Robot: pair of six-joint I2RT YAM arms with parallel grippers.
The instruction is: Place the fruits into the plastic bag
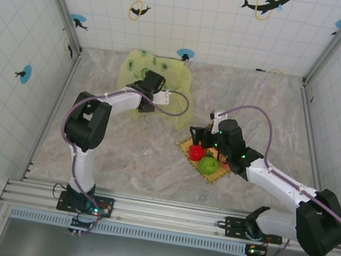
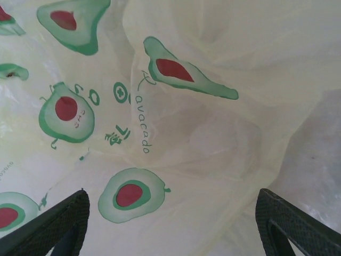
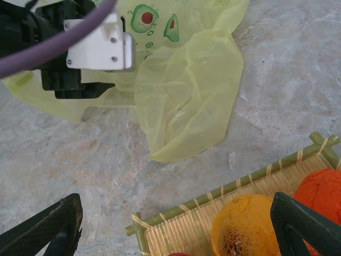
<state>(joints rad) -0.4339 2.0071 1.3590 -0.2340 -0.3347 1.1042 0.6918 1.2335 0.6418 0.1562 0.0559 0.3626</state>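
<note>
The yellow-green plastic bag [image 1: 142,68] lies crumpled at the back left of the table, printed with avocado motifs [image 2: 69,114]. My left gripper [image 1: 144,87] hovers just over the bag [image 2: 213,138], open, its fingers [image 2: 58,224] wide apart with nothing between them. Red [image 1: 196,151] and green [image 1: 209,165] fruits sit on the woven mat [image 1: 216,175]. My right gripper [image 1: 203,137] is open above the mat's far-left corner. Its wrist view shows a yellow-orange fruit [image 3: 242,226] and an orange fruit [image 3: 325,194] beside the right finger [image 3: 303,229]. The bag's loose flap [image 3: 186,96] lies apart from the mat.
The mat has a raised green bamboo rim [image 3: 234,186]. Bare marbled tabletop [image 3: 90,160] separates mat and bag. The left arm's wrist and white camera mount [image 3: 98,45] hang over the bag. Tiled walls [image 1: 195,15] enclose the table on three sides.
</note>
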